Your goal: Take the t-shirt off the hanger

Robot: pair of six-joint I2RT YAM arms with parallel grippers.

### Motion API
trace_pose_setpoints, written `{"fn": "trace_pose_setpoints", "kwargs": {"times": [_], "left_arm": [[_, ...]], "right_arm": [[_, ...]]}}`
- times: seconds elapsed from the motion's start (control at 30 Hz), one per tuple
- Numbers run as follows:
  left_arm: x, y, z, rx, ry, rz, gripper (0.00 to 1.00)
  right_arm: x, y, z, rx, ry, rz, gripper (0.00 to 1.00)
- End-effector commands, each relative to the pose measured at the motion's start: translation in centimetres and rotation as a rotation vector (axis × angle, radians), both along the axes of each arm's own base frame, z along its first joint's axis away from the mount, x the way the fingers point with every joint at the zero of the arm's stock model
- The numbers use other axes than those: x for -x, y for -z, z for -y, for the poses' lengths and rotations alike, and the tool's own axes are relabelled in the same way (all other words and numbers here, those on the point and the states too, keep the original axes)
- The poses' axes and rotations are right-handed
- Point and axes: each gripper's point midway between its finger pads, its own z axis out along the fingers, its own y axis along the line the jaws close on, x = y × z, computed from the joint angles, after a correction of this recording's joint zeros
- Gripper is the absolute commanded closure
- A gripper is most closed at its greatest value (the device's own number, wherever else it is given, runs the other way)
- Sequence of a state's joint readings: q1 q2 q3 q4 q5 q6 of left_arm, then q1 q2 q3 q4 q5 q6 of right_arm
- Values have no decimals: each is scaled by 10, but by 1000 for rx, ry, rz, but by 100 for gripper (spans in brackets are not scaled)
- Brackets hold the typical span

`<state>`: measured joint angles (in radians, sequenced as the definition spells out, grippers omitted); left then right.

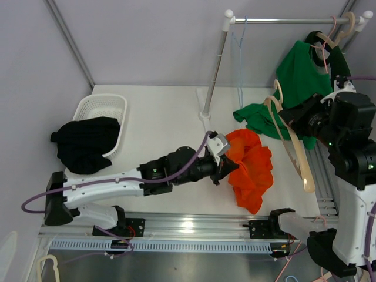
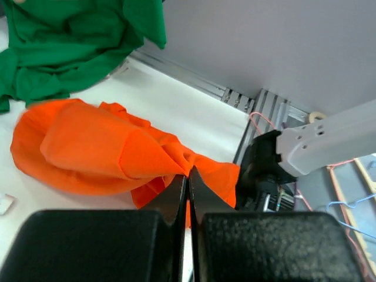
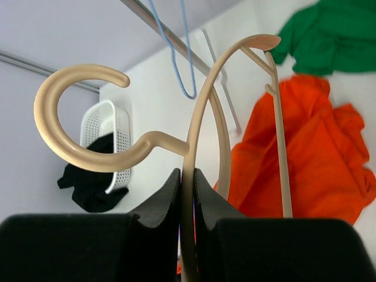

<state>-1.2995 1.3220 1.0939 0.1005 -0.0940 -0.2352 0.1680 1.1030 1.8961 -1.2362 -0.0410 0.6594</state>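
Orange t-shirt lies crumpled toward the table's 3 o'clock side, off the hanger. Left gripper, at its 9 o'clock, is clenched on its fabric. Right gripper, at its 1 o'clock, grasps the bare beige hanger.

From above, the tips of the left pincer are buried in the orange t-shirt. The hanger runs off the right wrist view's bottom edge. The green garment is cut by the left wrist view's top and left edges. A black cloth hides part of the basket.
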Motion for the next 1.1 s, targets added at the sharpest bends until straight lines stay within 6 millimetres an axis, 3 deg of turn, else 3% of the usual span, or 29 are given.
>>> {"fn": "trace_pose_setpoints", "kwargs": {"times": [0.0, 0.03, 0.1, 0.13, 0.17, 0.2, 0.23, 0.27, 0.3, 0.33, 0.37, 0.4, 0.43, 0.47, 0.5, 0.53, 0.57, 0.6, 0.63, 0.67, 0.73, 0.77, 0.8, 0.83, 0.87, 0.9, 0.93, 1.03, 1.07], "left_arm": [[4, -79, -28, 105, 19, 50, 99], [4, -98, -34, 125, 25, 64, 99], [-8, -107, -48, 88, 7, 77, 99], [-10, -146, -54, 146, 14, 106, 99], [-19, -153, -58, 139, -6, 112, 99], [-39, -148, -67, 88, -40, 90, 99], [-51, -190, -71, 150, -60, 119, 99], [-68, -193, -73, 141, -84, 105, 99], [-97, -213, -93, 155, -160, 90, 99], [-117, -223, -84, 154, -144, 73, 99], [-138, -217, -85, 130, -170, 38, 99], [-161, -255, -112, 187, -232, 85, 99], [-178, -249, -117, 156, -250, 64, 99], [-192, -287, -130, 223, -289, 144, 99], [-220, -289, -155, 226, -367, 160, 99], [-231, -306, -170, 271, -398, 208, 99], [-248, -309, -198, 293, -444, 212, 99], [-250, -321, -214, 330, -459, 249, 99], [-244, -355, -231, 410, -463, 372, 99], [-259, -343, -260, 397, -532, 375, 99], [-258, -366, -294, 438, -615, 490, 99], [-261, -374, -322, 437, -682, 536, 99], [-251, -393, -335, 460, -695, 590, 99], [-249, -401, -343, 462, -700, 621, 99], [-249, -408, -360, 457, -731, 655, 99], [-250, -412, -365, 453, -734, 675, 99], [-237, -431, -367, 467, -728, 742, 99], [-230, -446, -387, 493, -791, 817, 99], [-228, -452, -398, 506, -816, 851, 99]], "right_arm": [[-12, -30, 6, 56, -2, 139, 100], [-19, -38, 6, 55, 8, 178, 100], [-31, -37, 5, 60, 6, 205, 100], [-40, -48, 3, 51, 5, 259, 100], [-51, -48, -1, 47, -13, 264, 100], [-59, -54, -4, 50, -26, 286, 100], [-69, -63, -2, 42, -17, 316, 100], [-92, -55, -6, 37, -32, 284, 100], [-103, -57, -8, 29, -42, 290, 100], [-113, -72, -4, 16, -40, 337, 100], [-124, -74, -7, 2, -55, 345, 100], [-140, -71, -12, -15, -89, 345, 100], [-149, -85, -13, -22, -97, 408, 100], [-154, -89, -11, -22, -96, 430, 100], [-165, -89, -11, -20, -95, 439, 100], [-171, -98, -11, -11, -101, 481, 100], [-174, -105, -9, -5, -99, 509, 100], [-181, -105, -11, -5, -113, 520, 100], [-186, -115, -11, 6, -124, 578, 100], [-190, -117, -11, 12, -133, 600, 100], [-206, -119, -12, 20, -148, 636, 100], [-207, -128, -12, 17, -158, 659, 100], [-213, -130, -11, 15, -166, 672, 100], [-225, -123, -14, 2, -182, 654, 100], [-225, -128, -16, -14, -189, 668, 100], [-228, -132, -18, -21, -195, 689, 100], [-237, -125, -17, -35, -188, 669, 100], [-247, -130, -18, -74, -181, 661, 100], [-260, -119, -19, -88, -183, 633, 100]]}}
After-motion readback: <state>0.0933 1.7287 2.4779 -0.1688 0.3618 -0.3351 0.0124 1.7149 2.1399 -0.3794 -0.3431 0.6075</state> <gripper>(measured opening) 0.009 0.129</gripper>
